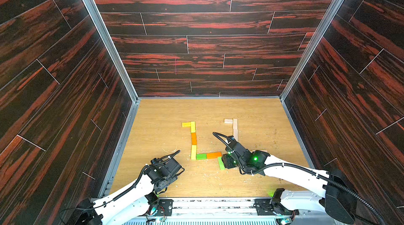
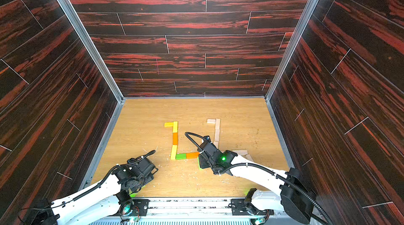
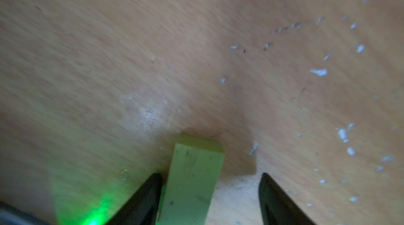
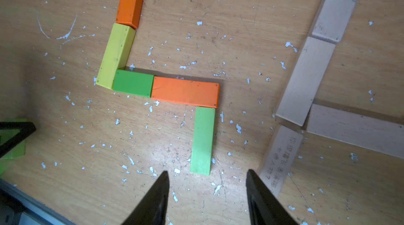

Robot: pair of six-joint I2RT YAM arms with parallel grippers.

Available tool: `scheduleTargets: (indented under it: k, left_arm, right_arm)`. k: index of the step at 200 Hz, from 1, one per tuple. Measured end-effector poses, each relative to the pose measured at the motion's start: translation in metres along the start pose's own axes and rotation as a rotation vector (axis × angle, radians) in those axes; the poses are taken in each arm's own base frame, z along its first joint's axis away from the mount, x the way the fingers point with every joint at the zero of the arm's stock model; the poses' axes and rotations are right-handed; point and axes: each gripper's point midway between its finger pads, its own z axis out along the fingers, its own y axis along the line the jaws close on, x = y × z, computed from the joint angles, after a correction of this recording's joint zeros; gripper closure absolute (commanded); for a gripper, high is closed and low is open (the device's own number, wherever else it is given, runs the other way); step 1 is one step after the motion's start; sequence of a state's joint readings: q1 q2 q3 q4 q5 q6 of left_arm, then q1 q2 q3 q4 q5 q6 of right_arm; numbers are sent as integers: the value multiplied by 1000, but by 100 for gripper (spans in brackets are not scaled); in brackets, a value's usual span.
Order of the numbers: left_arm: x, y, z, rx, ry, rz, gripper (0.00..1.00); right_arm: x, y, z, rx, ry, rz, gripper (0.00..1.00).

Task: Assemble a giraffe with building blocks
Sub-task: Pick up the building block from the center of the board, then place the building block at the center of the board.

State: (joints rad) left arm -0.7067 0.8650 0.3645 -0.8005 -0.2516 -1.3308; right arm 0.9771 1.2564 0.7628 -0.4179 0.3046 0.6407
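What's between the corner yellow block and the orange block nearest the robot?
A green block lies there, touching the yellow block on one end and the orange block on the other. The right wrist view shows it clearly.

Three tall walls of dark, red-streaked wood-grain planks (image 1: 196, 27), joined at the corners by grey metal posts (image 1: 102, 33), enclose a brightly lit, pale oak-grain tabletop (image 1: 164, 112) scattered with small white flecks (image 4: 238, 128).
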Motion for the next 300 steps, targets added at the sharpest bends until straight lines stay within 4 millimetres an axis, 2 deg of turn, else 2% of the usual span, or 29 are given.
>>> scheduleTargets:
  k: [14,52,87,116,146,163,212,250,266,280,300]
  left_arm:
    - [-1,1,0,10,-8,-12,34]
    - [-4,6,1,22,-39,-14,66]
    - [-3,-2,0,0,-16,84,75]
    - [-3,-44,-13,96,27,217,79]
    - [4,-98,-34,196,82,437,79]
    - [13,-118,-37,222,131,544,79]
    - [41,-133,-19,178,284,777,76]
    - [50,-143,-10,165,326,863,72]
    - [50,-145,-8,160,326,882,62]
    - [47,-147,-7,151,315,894,44]
    - [43,-151,-7,137,297,904,28]
  right_arm:
    - [0,0,0,0,-1,-2,43]
    - [0,0,0,0,-1,-3,43]
    - [0,-1,0,3,-2,-3,43]
    - [-2,-2,0,10,-8,-3,43]
    - [-3,-4,0,24,-17,-4,43]
    - [-4,-6,-1,29,-22,-4,43]
    - [-5,-9,-7,40,-34,-2,43]
    - [-3,-12,-7,50,-26,-5,43]
    - [-2,-13,-7,54,-22,-6,43]
    - [-2,-13,-7,56,-20,-7,43]
    - [-2,-13,-7,56,-20,-7,43]
